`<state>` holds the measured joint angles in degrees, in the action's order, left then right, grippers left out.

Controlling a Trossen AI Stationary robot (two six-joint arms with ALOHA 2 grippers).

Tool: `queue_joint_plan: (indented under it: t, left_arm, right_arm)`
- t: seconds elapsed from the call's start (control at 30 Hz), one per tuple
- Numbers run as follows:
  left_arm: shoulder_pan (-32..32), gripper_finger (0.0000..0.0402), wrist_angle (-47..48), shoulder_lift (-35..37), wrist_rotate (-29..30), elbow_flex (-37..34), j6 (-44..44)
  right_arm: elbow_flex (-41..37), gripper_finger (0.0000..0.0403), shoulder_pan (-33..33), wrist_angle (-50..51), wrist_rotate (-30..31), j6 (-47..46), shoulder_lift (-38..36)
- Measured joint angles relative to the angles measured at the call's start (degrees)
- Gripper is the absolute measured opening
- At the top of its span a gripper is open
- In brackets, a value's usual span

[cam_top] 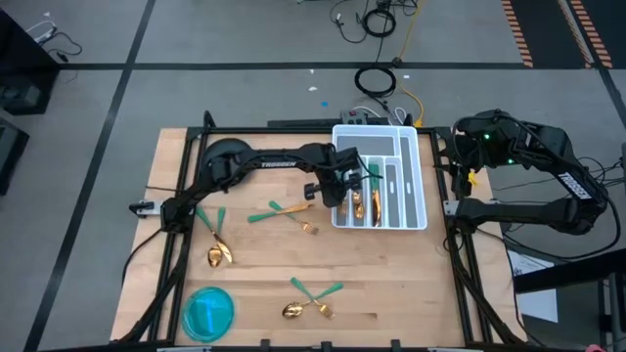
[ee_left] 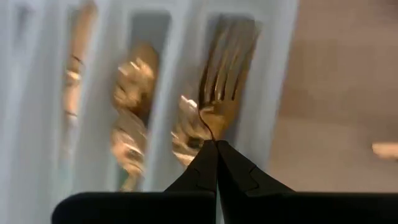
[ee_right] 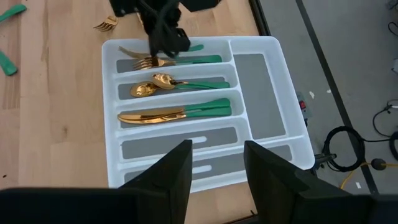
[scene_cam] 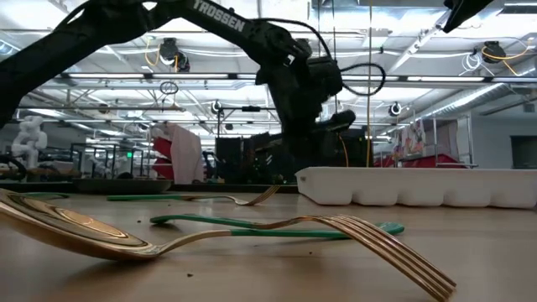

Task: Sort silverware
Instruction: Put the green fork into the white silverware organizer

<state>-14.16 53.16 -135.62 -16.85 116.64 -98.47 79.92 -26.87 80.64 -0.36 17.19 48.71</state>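
Observation:
The silverware has gold heads and green handles. Several pieces lie in the white tray [cam_top: 416, 176]: forks, spoons [ee_right: 177, 84] and two knives [ee_right: 174, 112], each kind in its own slot. Loose on the table are a fork, two knives, a spoon [cam_top: 217, 249] and a spoon-and-fork pair [cam_top: 308, 301]. My left gripper [cam_top: 344, 188] is over the tray's left slot, shut on a fork [ee_left: 227, 68]. My right gripper [ee_right: 217, 168] waits open off the table's right edge, to the right of the tray. My left gripper pinches the fork at its neck [ee_left: 208, 121], just behind the tines, between the two fingertips [ee_left: 233, 162]. The fingers come from above, pointing down into the tray's left slot. The tines reach out past the fingers along the slot. The handle is hidden under the gripper.
A round blue plate [cam_top: 208, 311] sits at the table's near left corner. The tray's right slots [ee_right: 261, 93] hold nothing. Bare wood lies between the loose pieces. The low view shows a fork [scene_cam: 369, 235] and a spoon [scene_cam: 75, 226] close to that camera.

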Motion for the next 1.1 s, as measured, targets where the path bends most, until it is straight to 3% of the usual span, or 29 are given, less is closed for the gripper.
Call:
queue_joint_plan:
  t: [0.43, 0.63, 1.1]
  left_arm:
    - [0.43, 0.0000, -0.65, -2.05, -0.10, 0.13, 0.49]
    - [0.49, 0.0027, -1.13, -2.11, 0.83, 0.11, 1.04]
    - [1.48, 0.0038, -2.07, -2.04, 8.79, -0.02, 7.72]
  right_arm:
    - [0.00, 0.0137, 0.00, 0.22, -0.17, 0.59, 0.00]
    - [0.00, 0.0137, 0.00, 1.17, -0.26, 0.54, -0.01]
    - [0.00, 0.0137, 0.00, 2.19, -1.70, 0.44, 0.00]
